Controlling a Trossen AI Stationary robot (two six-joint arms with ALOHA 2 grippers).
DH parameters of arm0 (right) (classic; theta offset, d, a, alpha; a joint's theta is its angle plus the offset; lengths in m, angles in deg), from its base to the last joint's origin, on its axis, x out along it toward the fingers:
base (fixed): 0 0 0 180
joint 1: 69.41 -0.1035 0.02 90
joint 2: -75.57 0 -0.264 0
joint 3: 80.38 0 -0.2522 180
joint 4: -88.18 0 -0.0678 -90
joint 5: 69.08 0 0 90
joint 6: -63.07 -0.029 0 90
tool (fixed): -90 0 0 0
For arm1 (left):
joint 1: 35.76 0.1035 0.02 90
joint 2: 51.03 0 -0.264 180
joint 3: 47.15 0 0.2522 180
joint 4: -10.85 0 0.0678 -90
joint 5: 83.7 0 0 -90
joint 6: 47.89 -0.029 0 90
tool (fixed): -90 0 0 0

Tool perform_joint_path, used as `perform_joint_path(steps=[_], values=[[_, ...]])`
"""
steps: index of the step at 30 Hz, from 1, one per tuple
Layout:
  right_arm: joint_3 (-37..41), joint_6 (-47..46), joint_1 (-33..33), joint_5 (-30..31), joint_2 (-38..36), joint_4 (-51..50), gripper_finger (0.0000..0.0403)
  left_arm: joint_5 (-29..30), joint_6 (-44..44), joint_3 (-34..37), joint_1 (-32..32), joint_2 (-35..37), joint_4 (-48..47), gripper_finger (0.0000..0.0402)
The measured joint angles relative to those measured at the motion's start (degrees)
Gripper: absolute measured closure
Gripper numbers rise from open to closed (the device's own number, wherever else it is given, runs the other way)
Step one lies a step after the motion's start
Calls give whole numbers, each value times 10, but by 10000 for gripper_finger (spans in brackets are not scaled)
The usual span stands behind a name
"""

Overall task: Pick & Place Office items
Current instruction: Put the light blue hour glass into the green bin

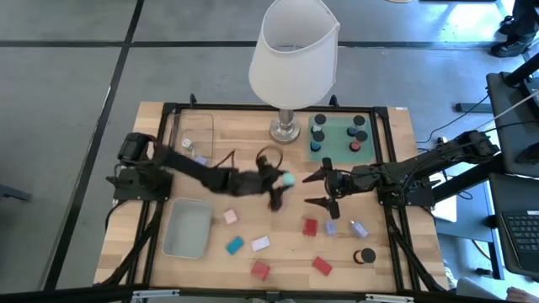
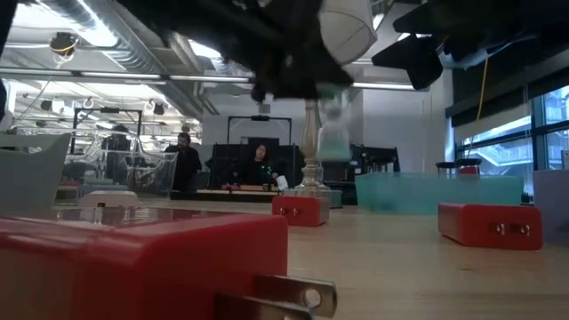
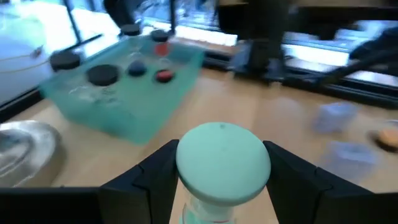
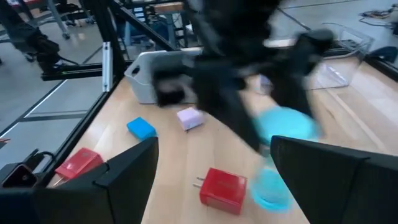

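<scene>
Nearest, along the table's front edge, much is left unsorted: red blocks point(image 1: 259, 269), point(image 1: 322, 265) and point(image 1: 310, 226), a teal block point(image 1: 234, 246), a pale block point(image 1: 260, 243), a pink one point(image 1: 230, 216), two lavender pieces point(image 1: 331, 226) and point(image 1: 360, 228), and a black cap point(image 1: 367, 255). The grey-blue bin point(image 1: 187, 230) beside them appears to hold nothing.

At mid-table, a mint cap point(image 3: 222, 163) is pinched between the fingers of the left gripper point(image 1: 284, 182) and is held above the wood, so one transfer is judged to be under way. Just beside it, the right gripper point(image 1: 324, 188) is held spread, with nothing between its fingers.

Farther back, several round caps are seen already set on the green mat point(image 1: 338, 135), next to the lamp point(image 1: 293, 50). The clear tray point(image 1: 186, 135) holds one or two small pieces. Roughly half the work is judged to remain.
</scene>
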Motion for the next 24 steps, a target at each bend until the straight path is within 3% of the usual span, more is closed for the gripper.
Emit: perform_joint_path(steps=[7, 12, 24], values=[[0, 3, 0, 10, 0, -14, 89, -33, 3, -27, 63, -73, 11, 205], [0, 3, 0, 10, 0, -19, 89, -37, 2, -37, 85, -114, 71, 205], [0, 3, 0, 14, 0, -24, 89, -39, 2, -36, 98, -122, 62, 187]])
